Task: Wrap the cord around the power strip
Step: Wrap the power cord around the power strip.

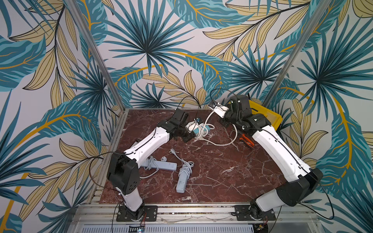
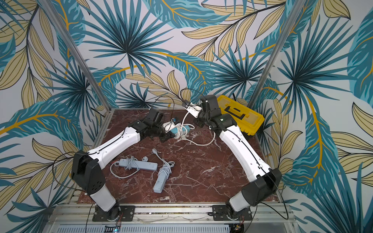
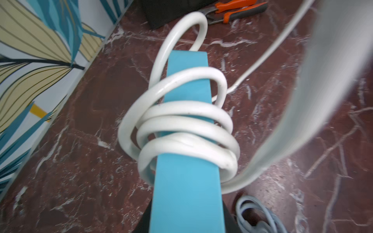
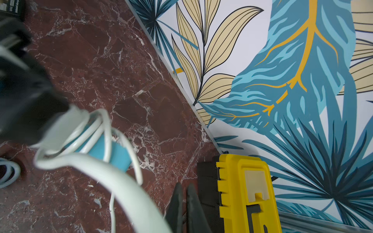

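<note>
In both top views the blue power strip (image 1: 197, 132) (image 2: 188, 127) is held off the marble at the back middle, with my left gripper (image 1: 190, 129) (image 2: 168, 129) shut on one end. In the left wrist view the strip (image 3: 187, 191) sticks out between the jaws, with several turns of white cord (image 3: 181, 125) around it. The cord's free length (image 1: 207, 119) rises to my right gripper (image 1: 212, 105) (image 2: 184, 103), then loops down onto the table (image 1: 224, 143). My right gripper (image 4: 184, 187) is shut. The cord (image 4: 113, 177) runs beside its fingers, and none shows between the tips.
A yellow toolbox (image 1: 268, 115) (image 2: 242, 117) (image 4: 248, 191) sits at the back right, close behind my right gripper. Orange-handled pliers (image 1: 247, 140) (image 3: 238, 8) lie under the right arm. Two grey power strips (image 2: 139, 163) (image 2: 160, 179) with wound cords lie at the front left.
</note>
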`<state>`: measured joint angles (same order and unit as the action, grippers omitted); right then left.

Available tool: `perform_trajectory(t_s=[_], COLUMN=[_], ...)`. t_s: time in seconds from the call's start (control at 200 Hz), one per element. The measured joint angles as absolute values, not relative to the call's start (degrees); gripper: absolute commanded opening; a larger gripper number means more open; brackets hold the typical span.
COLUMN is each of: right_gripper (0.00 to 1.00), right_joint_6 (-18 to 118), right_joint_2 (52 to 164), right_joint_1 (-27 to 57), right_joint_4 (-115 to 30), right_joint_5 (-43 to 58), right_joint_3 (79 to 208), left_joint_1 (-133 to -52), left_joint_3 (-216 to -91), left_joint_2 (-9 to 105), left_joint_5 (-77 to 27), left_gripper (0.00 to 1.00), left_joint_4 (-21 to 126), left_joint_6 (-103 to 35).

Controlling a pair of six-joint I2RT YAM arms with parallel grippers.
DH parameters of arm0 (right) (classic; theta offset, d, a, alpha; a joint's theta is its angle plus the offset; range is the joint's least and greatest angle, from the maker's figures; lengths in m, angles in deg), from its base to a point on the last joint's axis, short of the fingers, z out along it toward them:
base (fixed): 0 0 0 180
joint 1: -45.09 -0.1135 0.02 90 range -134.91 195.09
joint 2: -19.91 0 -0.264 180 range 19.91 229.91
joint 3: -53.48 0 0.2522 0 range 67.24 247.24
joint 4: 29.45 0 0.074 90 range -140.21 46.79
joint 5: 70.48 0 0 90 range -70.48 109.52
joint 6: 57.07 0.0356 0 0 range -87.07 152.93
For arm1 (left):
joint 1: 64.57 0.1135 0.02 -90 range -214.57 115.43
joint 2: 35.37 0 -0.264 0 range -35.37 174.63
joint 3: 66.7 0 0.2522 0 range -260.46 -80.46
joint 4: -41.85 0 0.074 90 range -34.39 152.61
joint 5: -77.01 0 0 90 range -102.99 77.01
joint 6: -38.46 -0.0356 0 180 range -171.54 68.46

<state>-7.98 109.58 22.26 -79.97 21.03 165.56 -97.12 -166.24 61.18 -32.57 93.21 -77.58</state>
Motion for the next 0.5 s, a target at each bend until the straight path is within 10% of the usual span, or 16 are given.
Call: perform_trajectory(t_s=[0.24, 0.501], right_gripper=[0.0, 0.4], right_joint_6=[-4.41, 8.59], right_joint_2=[121.39, 125.84], right_joint_1=[27.42, 30.83], right_joint_4=[-82.96, -70.63], right_joint_5=[7.44, -4.01], right_joint_3=[177.63, 170.78], left_joint_1=[-99.62, -99.44], left_joint_3=[-166.35, -173.67], left_joint_2=[56.02, 55.94], left_joint_5=[-52.3, -58.29], left_gripper=[0.0, 0.0], left_joint_4=[93.15, 94.04], left_joint_6=[-74.68, -68.49])
